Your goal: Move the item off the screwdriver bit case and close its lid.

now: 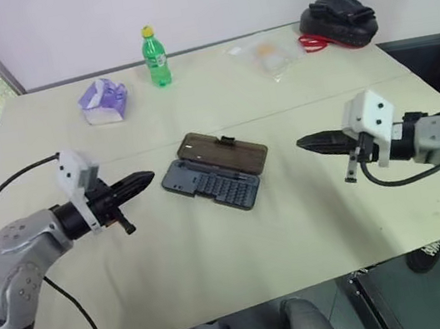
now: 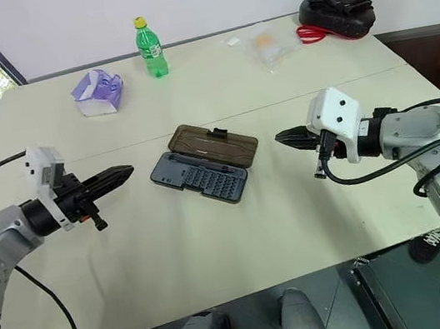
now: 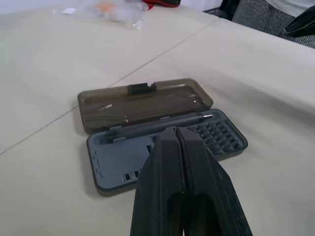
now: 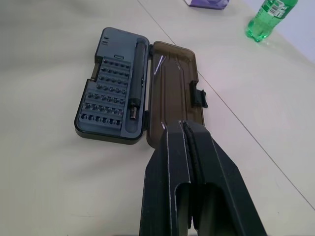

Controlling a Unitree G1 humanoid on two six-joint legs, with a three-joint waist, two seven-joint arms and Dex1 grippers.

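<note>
Both grippers hover above the table [image 1: 217, 249], empty: left gripper [image 1: 145, 179] with fingers pressed together, right gripper [image 1: 305, 143] likewise closed. Between them, mid-table, the screwdriver bit case [image 1: 211, 184] lies open, nothing resting on it, touching neither. Its lid [image 1: 224, 152] is folded flat on the far side, latch tab outward. Further back: green bottle [image 1: 155, 57], purple tissue pack [image 1: 104, 100], clear plastic bag [image 1: 266, 53], black bag [image 1: 338, 20].

Blue-grey screwdriver bit case [image 1: 211, 188] lying open mid-table, smoky-brown lid [image 1: 225, 152] flat behind it, nothing on top.
</note>
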